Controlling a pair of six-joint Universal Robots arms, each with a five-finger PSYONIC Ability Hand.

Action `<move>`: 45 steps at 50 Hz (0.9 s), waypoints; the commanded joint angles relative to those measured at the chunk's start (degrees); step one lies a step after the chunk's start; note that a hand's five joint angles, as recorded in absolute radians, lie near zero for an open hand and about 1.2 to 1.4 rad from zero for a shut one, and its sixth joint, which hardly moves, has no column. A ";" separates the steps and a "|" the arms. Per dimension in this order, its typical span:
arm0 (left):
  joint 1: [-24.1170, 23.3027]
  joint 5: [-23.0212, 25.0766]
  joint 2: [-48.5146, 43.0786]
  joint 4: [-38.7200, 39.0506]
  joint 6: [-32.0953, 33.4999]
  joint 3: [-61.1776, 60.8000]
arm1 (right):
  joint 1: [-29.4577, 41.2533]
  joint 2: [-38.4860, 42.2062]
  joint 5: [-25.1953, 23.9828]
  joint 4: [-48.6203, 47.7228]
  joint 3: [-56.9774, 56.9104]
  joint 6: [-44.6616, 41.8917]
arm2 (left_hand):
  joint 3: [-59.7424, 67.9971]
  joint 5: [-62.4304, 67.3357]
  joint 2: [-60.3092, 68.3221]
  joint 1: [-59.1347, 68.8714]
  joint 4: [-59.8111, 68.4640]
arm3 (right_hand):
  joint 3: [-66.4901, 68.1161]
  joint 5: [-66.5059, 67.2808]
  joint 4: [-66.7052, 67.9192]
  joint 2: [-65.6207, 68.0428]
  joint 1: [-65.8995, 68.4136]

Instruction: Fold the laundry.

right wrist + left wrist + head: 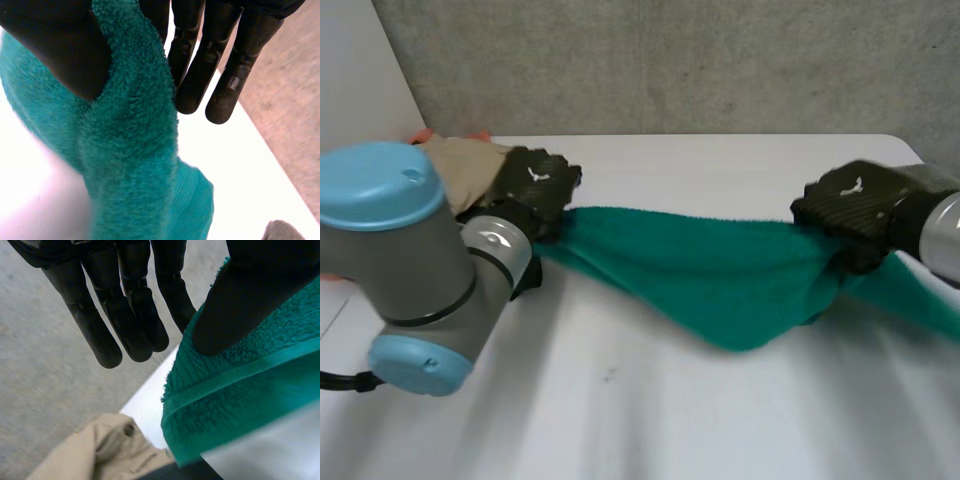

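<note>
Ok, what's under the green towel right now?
The green towel hangs between the left hand and the right hand, sagging toward the white table. Bare tabletop shows in front of it; whatever lies directly beneath the sag is covered.

You've got a white table (650, 400) here. At its far left corner lies a crumpled beige garment (465, 170) with a button, a small orange thing (423, 135) just behind it. Past the far edge stands a grey concrete wall (670, 60).

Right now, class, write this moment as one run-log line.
left robot hand: pinches towel edge | right robot hand: pinches towel | towel: sags between them, over table
</note>
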 commanded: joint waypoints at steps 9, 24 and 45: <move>0.14 -0.23 -11.16 22.69 6.04 26.44 | 3.37 15.85 17.12 -45.42 -17.37 0.15 | 11.69 13.81 11.52 15.76 11.32 | 12.29 14.49 11.97 13.30 25.34; -1.44 -0.15 -0.35 31.45 6.22 6.98 | 6.28 5.48 9.85 -57.71 -2.72 3.23 | 11.69 13.81 11.52 15.76 11.32 | 12.29 14.49 11.97 13.30 25.34; -5.13 -0.15 7.65 23.80 6.05 -21.97 | 6.63 5.48 5.96 -10.83 15.14 -7.40 | 11.69 13.81 11.52 15.76 11.32 | 12.29 14.49 11.97 13.30 25.34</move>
